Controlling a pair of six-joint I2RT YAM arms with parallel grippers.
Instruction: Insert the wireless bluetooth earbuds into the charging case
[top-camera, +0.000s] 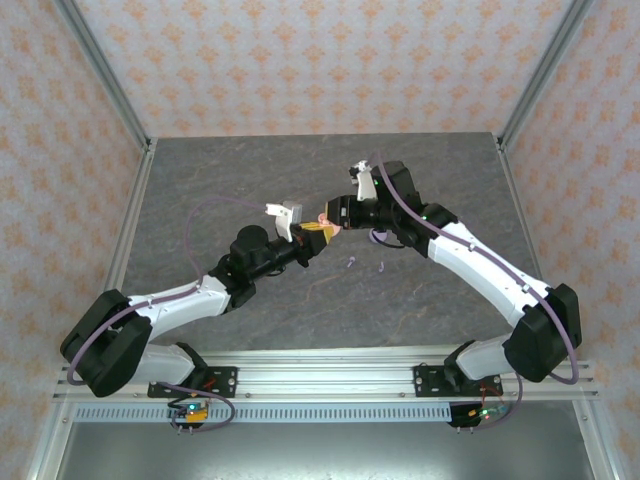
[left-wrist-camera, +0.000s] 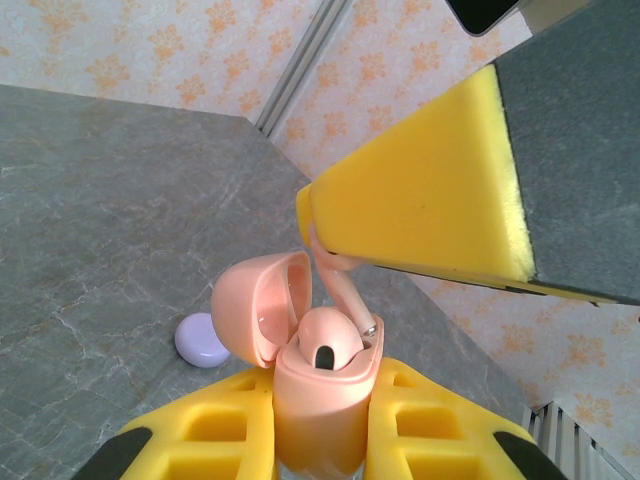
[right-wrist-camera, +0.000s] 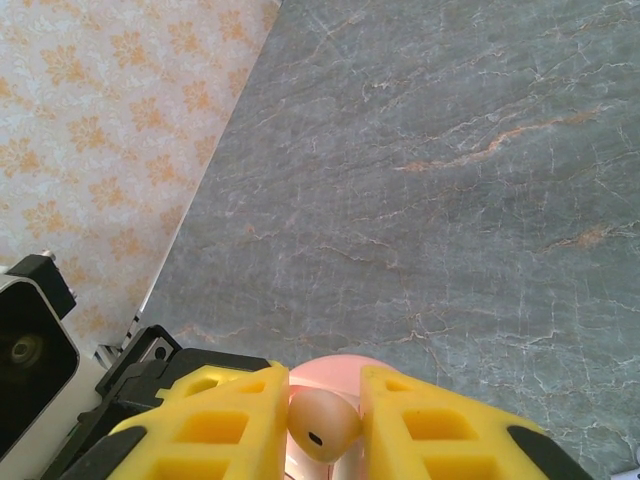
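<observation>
Nearest, in the left wrist view, my left pincer (left-wrist-camera: 322, 435) is clenched around the salmon-pink charging case (left-wrist-camera: 325, 405). Its lid stands open and one pink earbud (left-wrist-camera: 328, 345) sits inside. Just above it, my right pincer (right-wrist-camera: 325, 400) grasps a second pink earbud (right-wrist-camera: 322, 425), whose stem tip reaches the case opening. Further away, a lilac case (left-wrist-camera: 200, 340) lies on the tabletop (left-wrist-camera: 100, 200).

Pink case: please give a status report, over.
Left fingers shut on open pink case. Right fingers shut on pink earbud, stem tip at case rim; another earbud already seated. Lilac case lies on table, not in the way.
</observation>
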